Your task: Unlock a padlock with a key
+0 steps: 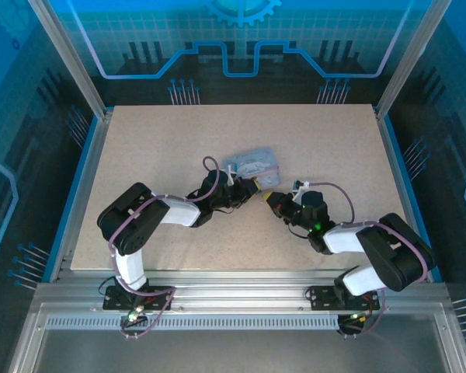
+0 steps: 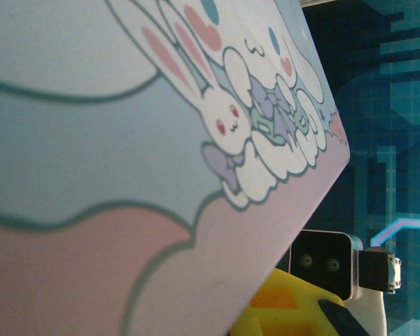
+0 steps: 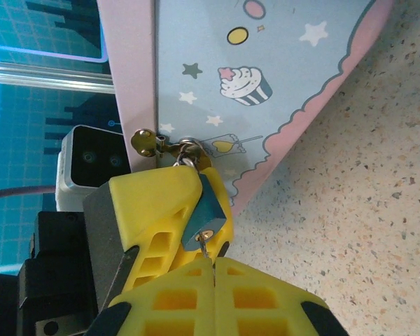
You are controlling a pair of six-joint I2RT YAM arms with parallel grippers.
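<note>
Padlock (image 3: pixel 198 215) hangs on tin (image 3: pixel 280 77) hasp, shackle not open yet. L claw (image 3: pixel 192 199) clamped on padlock; R claw (image 3: pixel 214 266) pinched shut on key (image 3: pixel 206 243), tip at keyhole. I judge insert nearly done; turn + release left.

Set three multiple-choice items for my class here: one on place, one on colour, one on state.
1. The padlock hangs from: A the tin's brass hasp; B a rail; C the table edge.
2. The right gripper's fingers are: A red; B yellow; C white.
3. The right gripper is: A wide open; B shut on the key; C lying flat.
Key: 1A, its shackle loops the hasp; 2B, yellow plastic; 3B, fingers meet, key tip at the lock.
</note>
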